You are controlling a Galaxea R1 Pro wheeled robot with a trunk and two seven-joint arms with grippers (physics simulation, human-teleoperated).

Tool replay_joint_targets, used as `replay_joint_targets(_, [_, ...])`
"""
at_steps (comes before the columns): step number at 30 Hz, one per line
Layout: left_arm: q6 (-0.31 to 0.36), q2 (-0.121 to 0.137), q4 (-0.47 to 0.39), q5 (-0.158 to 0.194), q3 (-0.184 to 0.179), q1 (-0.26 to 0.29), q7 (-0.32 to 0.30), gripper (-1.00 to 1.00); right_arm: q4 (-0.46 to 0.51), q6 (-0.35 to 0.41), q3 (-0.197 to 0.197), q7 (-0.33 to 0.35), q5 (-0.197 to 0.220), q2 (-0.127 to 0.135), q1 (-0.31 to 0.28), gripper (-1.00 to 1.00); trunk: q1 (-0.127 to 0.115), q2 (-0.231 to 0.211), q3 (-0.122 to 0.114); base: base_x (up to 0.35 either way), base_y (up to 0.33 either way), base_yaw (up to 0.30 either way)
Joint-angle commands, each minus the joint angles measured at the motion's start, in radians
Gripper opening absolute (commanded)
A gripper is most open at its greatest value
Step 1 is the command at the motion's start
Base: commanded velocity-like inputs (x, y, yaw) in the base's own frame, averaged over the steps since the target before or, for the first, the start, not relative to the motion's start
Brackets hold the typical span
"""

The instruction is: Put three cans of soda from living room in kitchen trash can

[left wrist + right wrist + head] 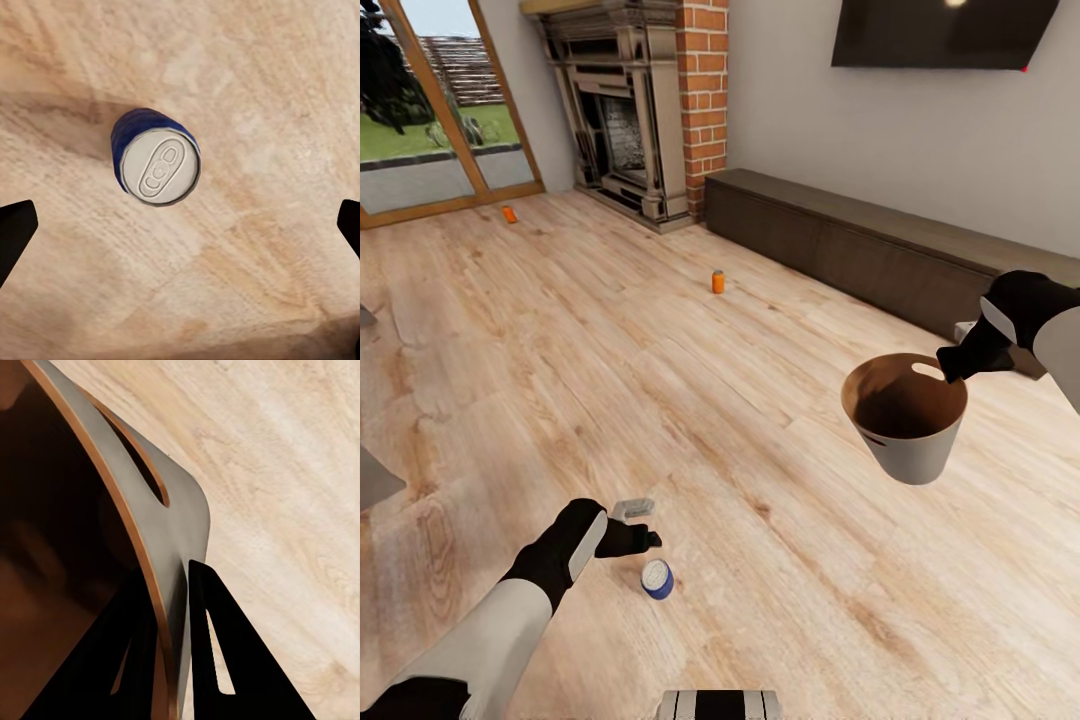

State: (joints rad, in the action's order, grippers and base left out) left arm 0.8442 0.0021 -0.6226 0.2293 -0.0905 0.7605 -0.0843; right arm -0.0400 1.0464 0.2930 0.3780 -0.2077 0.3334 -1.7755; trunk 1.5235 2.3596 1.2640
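**Three soda cans on the plank floor, one bin held aloft**

Three soda cans are counted on the light wood plank floor (660, 380), all upright; one blue can (657, 579) stands at the near edge of the floor, just beside the left gripper (643, 524), and from the left wrist camera its grey top with pull tab is seen from above (157, 166); two orange cans are seen farther off, the nearer orange can (718, 282) standing in the open floor in front of the brick fireplace (645, 110), the farther orange can (509, 214) standing near the floor's far left edge, close to the glass door (430, 100); the three are well apart from one another.

The left gripper is held above the blue can with its fingers (15, 236) spread wide; the can is seen between them, touched by neither.

One trash can (912, 432) is counted, pale grey outside and brown inside; it is held off the floor at the right, slightly tilted, its slot handle (142, 465) cut near the rim; the right gripper (952, 367) is pinched on the rim, one finger inside the wall and one outside (225, 660); whether anything lies inside the bin cannot be told.

One low dark cabinet (860, 245) runs along the right wall under one wall-mounted black TV (940, 30).
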Motion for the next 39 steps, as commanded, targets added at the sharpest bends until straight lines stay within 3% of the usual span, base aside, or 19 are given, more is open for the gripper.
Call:
replay_joint_targets(1, [0.0, 0.0, 0.0, 0.0, 0.0, 0.0, 0.0, 1.0, 0.0, 0.001, -0.001, 0.002, 0.005, 0.0, -0.001, -1.0, 0.004, 0.007, 0.005, 0.0, 0.0, 0.0])
replay_joint_targets(20, [-0.006, 0.0, -0.003, 0.002, 0.0, 0.0, 0.001, 1.0, 0.0, 0.001, -0.001, 0.002, 0.005, -0.011, 0.004, -1.0, 0.076, 0.14, 0.094, 0.0, 0.0, 0.0])
replay_joint_targets(24, [-0.006, 0.0, -0.003, 0.002, 0.0, 0.0, 0.001, 1.0, 0.0, 0.001, -0.001, 0.002, 0.005, -0.011, 0.004, -1.0, 0.078, 0.141, 0.116, 0.0, 0.0, 0.0])
replay_joint_targets(39, [-0.01, 0.0, -0.015, 0.003, 0.001, -0.002, -0.001, 1.0, 0.0, 0.001, -0.001, 0.002, 0.005, -0.011, 0.004, -1.0, 0.078, 0.141, 0.139, 0.082, 0.0, 0.0])
